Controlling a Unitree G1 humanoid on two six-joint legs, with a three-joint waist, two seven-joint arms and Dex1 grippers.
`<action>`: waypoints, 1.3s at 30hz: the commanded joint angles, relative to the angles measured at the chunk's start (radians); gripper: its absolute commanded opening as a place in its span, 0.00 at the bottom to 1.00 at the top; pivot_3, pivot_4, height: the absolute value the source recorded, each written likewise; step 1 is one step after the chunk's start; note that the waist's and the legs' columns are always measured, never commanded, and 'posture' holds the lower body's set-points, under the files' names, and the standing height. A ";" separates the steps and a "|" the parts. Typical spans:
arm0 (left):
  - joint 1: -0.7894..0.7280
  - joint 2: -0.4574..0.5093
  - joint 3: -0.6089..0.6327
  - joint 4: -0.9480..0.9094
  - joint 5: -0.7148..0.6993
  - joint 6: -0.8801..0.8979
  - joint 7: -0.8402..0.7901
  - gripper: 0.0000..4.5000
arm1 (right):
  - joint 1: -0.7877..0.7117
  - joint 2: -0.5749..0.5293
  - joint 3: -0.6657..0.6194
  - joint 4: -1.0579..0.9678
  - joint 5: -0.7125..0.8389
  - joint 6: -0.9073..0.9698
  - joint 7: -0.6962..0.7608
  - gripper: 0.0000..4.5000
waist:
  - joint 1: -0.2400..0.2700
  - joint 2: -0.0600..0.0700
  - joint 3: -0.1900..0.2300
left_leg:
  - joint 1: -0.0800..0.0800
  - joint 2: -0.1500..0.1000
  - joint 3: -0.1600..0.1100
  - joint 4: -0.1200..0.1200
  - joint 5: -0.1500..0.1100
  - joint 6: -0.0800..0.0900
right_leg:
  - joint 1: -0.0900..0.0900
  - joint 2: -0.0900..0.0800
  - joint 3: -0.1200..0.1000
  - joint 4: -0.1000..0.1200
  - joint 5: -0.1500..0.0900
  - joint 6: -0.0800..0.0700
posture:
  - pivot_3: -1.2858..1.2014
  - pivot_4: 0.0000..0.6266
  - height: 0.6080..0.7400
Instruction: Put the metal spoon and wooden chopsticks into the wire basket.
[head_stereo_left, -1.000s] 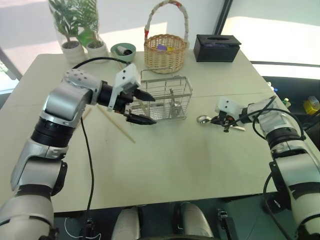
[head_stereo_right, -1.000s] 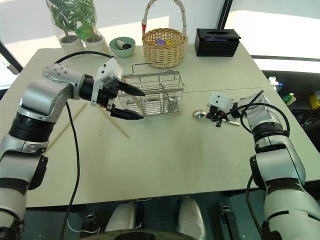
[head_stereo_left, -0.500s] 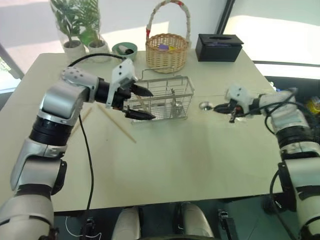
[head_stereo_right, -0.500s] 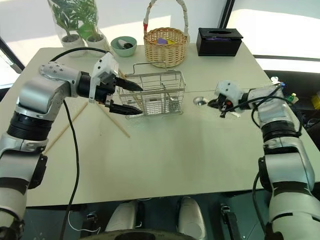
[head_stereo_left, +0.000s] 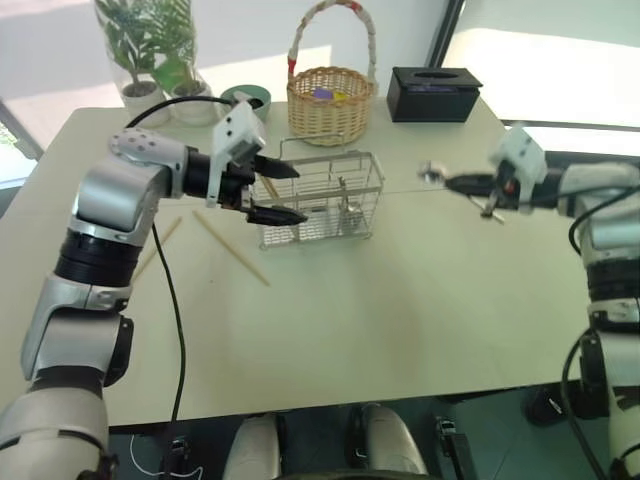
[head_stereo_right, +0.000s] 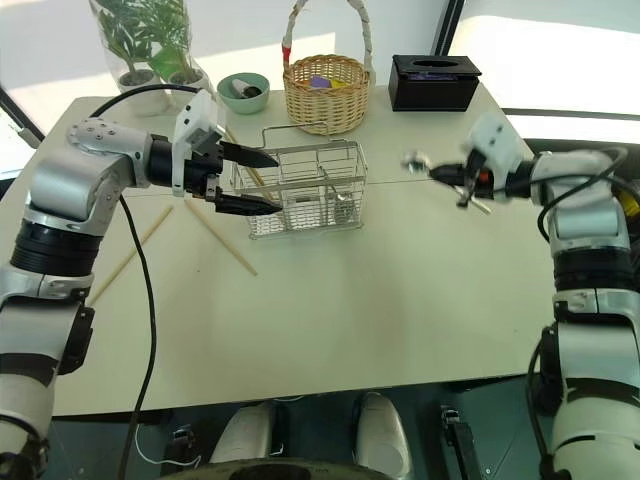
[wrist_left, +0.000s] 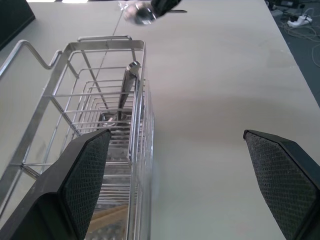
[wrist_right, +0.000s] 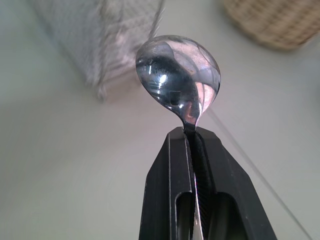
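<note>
Now metal spoon level, bowl leftward.

text: none legible | labels: none | numbers: none

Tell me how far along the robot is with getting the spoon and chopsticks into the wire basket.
Part of the task can be seen finished. The wire basket holds a utensil and at least one wooden chopstick. In hand: the right gripper is shut on the metal spoon, held above the table to the basket's right. The left gripper is open at the basket's left end. Left: dropping the spoon in and collecting the wooden chopsticks lying on the table.
</note>
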 joint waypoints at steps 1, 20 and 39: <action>-0.028 0.012 0.052 -0.013 -0.015 -0.004 0.017 1.00 | -0.136 0.103 -0.077 -0.162 0.138 0.189 -0.139 0.01 | 0.000 0.000 0.000 | 0.000 0.000 0.000 0.000 0.000 0.000 | -0.001 0.000 0.000 0.001 0.000 0.000 | 0.52 0.24 0.83; -0.010 0.053 0.108 -0.062 -0.041 0.049 0.078 1.00 | -0.117 0.484 -0.044 -0.077 0.159 0.094 -0.467 0.08 | 0.006 -0.002 -0.002 | -0.013 -0.002 -0.003 0.000 0.000 0.000 | -0.007 0.001 0.000 0.000 0.002 0.003 | 0.52 0.24 0.83; -0.005 0.116 0.231 -0.063 -0.065 0.067 0.198 1.00 | -0.210 0.215 -0.116 -0.255 0.312 0.221 -0.302 1.00 | 0.008 -0.001 -0.001 | -0.014 -0.002 -0.004 0.000 0.000 0.001 | -0.007 0.001 0.000 -0.001 0.003 0.003 | 0.52 0.24 0.83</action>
